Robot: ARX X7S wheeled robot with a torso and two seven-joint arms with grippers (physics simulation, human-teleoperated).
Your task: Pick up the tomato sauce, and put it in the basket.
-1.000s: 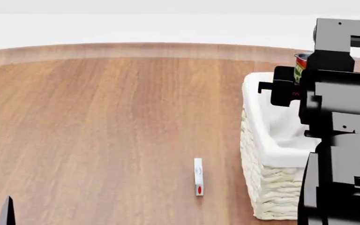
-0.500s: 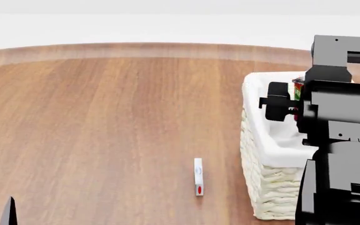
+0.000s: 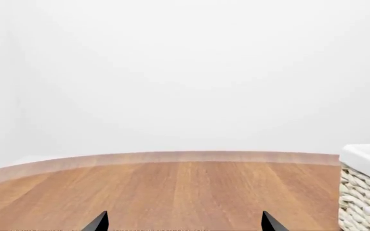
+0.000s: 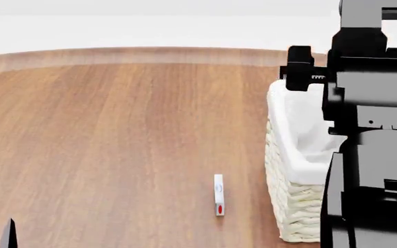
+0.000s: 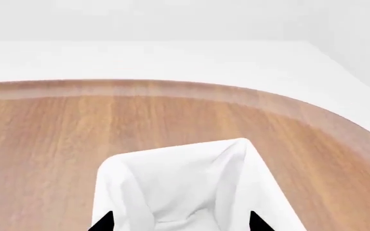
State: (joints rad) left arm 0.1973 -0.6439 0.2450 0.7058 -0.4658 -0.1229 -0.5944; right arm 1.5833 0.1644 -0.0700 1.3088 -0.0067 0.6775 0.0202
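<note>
Brown wooden table (image 4: pixel 116 129) with a rounded far edge, plain white background behind. At the right side in the head view, the basket (image 4: pixel 296 206), cream wicker with a white cloth liner folded over the rim. Just left of it, apart from it, a small white block (image 4: pixel 218 195) with a red spot, lying on the wood.

Above the far part of the basket, the black right arm, hiding most of the basket's inside from the head camera. Right gripper (image 5: pixel 179 222) spread open, with only the white liner seen below between the two dark tips, nothing pinched. Left gripper (image 3: pixel 183 224) also spread wide, low over bare wood, well apart from the basket, holding nothing; only one dark tip in the bottom left corner of the head view.

Tomato sauce not visible in any view; impossible to tell its place.
</note>
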